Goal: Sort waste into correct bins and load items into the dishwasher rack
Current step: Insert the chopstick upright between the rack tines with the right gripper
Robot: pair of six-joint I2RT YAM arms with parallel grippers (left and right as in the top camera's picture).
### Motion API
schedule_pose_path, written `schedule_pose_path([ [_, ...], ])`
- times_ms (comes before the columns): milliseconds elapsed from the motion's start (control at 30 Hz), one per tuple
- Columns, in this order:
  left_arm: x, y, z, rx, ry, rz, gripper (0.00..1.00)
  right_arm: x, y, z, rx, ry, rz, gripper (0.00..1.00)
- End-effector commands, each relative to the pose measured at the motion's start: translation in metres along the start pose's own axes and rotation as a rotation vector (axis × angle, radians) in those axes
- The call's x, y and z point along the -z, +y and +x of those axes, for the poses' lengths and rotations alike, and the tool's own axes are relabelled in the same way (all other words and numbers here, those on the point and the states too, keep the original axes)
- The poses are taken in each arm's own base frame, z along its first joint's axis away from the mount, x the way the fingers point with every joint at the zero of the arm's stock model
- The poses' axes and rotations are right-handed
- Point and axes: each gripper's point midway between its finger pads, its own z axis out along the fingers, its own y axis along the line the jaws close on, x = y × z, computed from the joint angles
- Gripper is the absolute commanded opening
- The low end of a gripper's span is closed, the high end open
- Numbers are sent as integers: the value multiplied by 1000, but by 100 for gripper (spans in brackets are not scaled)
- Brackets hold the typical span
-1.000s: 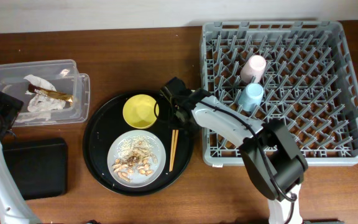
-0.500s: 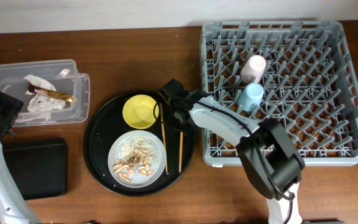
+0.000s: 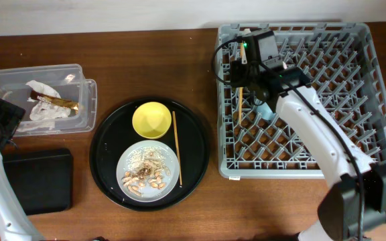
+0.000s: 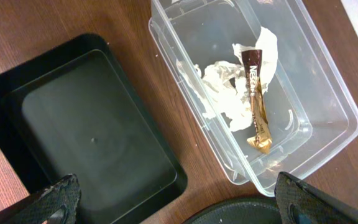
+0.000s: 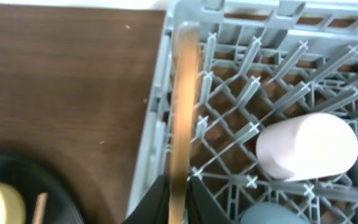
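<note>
My right gripper [image 3: 242, 72] is shut on one wooden chopstick [image 3: 238, 102] and holds it over the back left part of the grey dishwasher rack [image 3: 354, 167]. In the right wrist view the chopstick [image 5: 184, 93] runs along the rack's left wall [image 5: 160, 112], beside the pink cup [image 5: 306, 146] and the light-blue cup [image 5: 272, 214]. The second chopstick [image 3: 175, 147] lies on the round black tray [image 3: 106, 144] next to the yellow bowl [image 3: 151, 119] and the grey plate [image 3: 169, 157] of food scraps [image 3: 145, 175]. My left gripper [image 4: 182, 205] is open and empty above the flat black tray [image 4: 86, 118].
The clear tub [image 3: 79, 73] at the back left holds white napkins [image 4: 225, 90] and the brown snack wrapper [image 4: 257, 106]. The flat black tray [image 3: 35, 179] lies in front of it. My right arm stretches across the rack's middle.
My right gripper has lifted one chopstick off the round tray and carried it up and right over the rack. The other chopstick has shifted on the tray. The left arm has not moved.
</note>
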Motion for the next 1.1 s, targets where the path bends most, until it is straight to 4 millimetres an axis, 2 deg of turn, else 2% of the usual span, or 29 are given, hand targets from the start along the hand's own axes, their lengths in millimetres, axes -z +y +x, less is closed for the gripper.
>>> schedule_pose_path([
  [0, 1, 1, -1, 10, -7, -6, 99, -29, -19, 10, 10, 37, 66, 13],
  [67, 1, 1, -1, 10, -7, -6, 99, -45, -27, 22, 8, 77, 90, 13],
  [133, 1, 1, -1, 10, -7, -6, 99, -47, -27, 29, -24, 103, 95, 17],
  [233, 1, 1, -1, 10, -7, -6, 99, -30, 0, 24, -58, 105, -66, 24],
  [300, 1, 1, -1, 10, -7, -6, 99, -23, 16, 15, -62, 81, -157, 34],
  [333, 1, 1, -1, 10, -7, -6, 99, -23, 16, 13, -62, 72, -161, 50],
  [433, 1, 2, -1, 10, -7, -6, 99, -29, 16, 17, -63, 86, -154, 51],
  [500, 1, 1, -1, 10, -7, -6, 99, -39, 3, 17, -120, 77, -74, 51],
  [600, 1, 1, -1, 10, -7, -6, 99, -63, 3, 11, -134, 30, -70, 55],
  [667, 1, 1, -1, 10, -7, -6, 99, -76, -2, 15, -169, 32, -39, 54],
  [733, 1, 1, -1, 10, -7, -6, 99, -93, -18, 27, -214, 46, 63, 52],
  [867, 1, 1, -1, 10, -7, -6, 99, -111, -20, 38, -211, 63, 75, 47],
  [933, 1, 1, -1, 10, -7, -6, 99, -113, -20, 41, -210, 72, 77, 37],
  [967, 1, 1, -1, 10, -7, -6, 99, -114, -20, 42, -210, 74, 78, 27],
  [1067, 1, 1, -1, 10, -7, -6, 99, -107, -19, 36, -212, 59, 72, 15],
])
